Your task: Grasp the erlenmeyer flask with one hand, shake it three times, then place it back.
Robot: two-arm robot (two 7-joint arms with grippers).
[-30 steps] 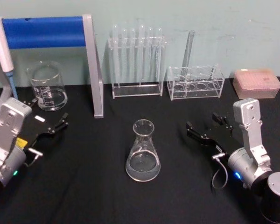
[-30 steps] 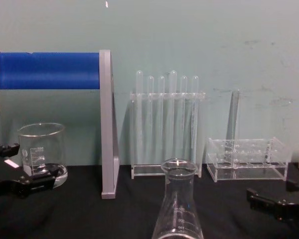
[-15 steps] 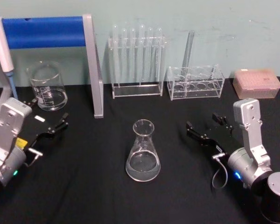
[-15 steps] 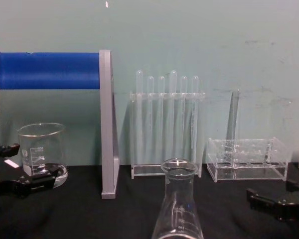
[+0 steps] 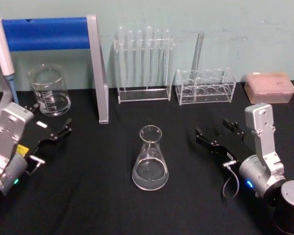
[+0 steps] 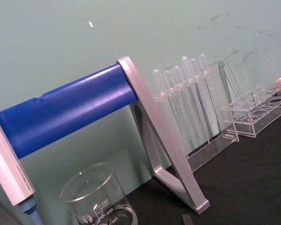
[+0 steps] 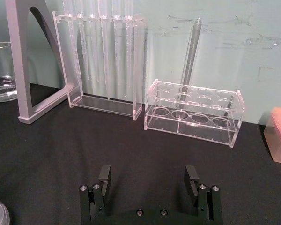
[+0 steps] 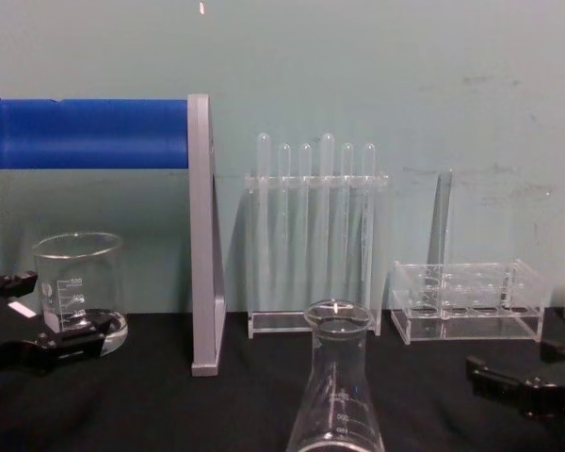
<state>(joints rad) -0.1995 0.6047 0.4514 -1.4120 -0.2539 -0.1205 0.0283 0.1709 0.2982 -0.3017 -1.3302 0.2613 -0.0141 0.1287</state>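
The erlenmeyer flask (image 5: 150, 159) stands upright on the black table, centre front, clear glass with a flared rim; the chest view shows its neck and graduations (image 8: 337, 395). My left gripper (image 5: 51, 117) is held open above the table far to the flask's left, close to a beaker. To the flask's right, my right gripper (image 5: 211, 126) is open and a hand's width away from it. In the right wrist view its two black fingers (image 7: 104, 177) stand wide apart over bare cloth, with nothing between them. Neither gripper touches the flask.
A glass beaker (image 5: 50, 90) sits back left beside a blue-barred grey stand (image 5: 97, 68) holding a pipette (image 5: 1, 46). Behind the flask are a tall test tube rack (image 5: 143, 63), a low rack with one tube (image 5: 206, 85) and a pink tip box (image 5: 269, 87).
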